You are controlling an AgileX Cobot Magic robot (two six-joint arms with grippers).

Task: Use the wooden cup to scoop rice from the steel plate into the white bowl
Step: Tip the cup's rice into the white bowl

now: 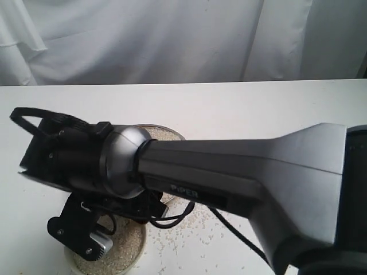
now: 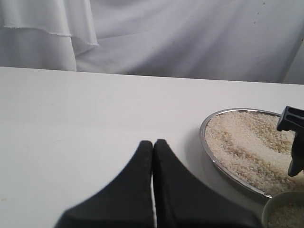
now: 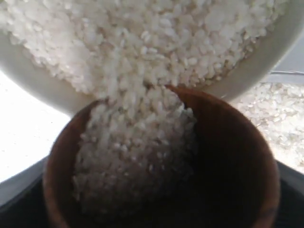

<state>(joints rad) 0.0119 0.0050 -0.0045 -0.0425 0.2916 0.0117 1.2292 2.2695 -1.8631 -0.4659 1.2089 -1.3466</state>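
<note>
My right gripper reaches across to the left and is shut on the wooden cup, though its fingers are mostly hidden under the cup. The cup is tipped over the white bowl, and rice slides from its mouth onto the heap in the bowl. In the exterior view the bowl sits below the wrist. The steel plate holds a bed of rice. My left gripper is shut and empty over bare table, left of the plate.
Loose grains are scattered on the white table right of the bowl. The right arm's big grey link and a black cable block most of the exterior view. A white cloth hangs behind the table.
</note>
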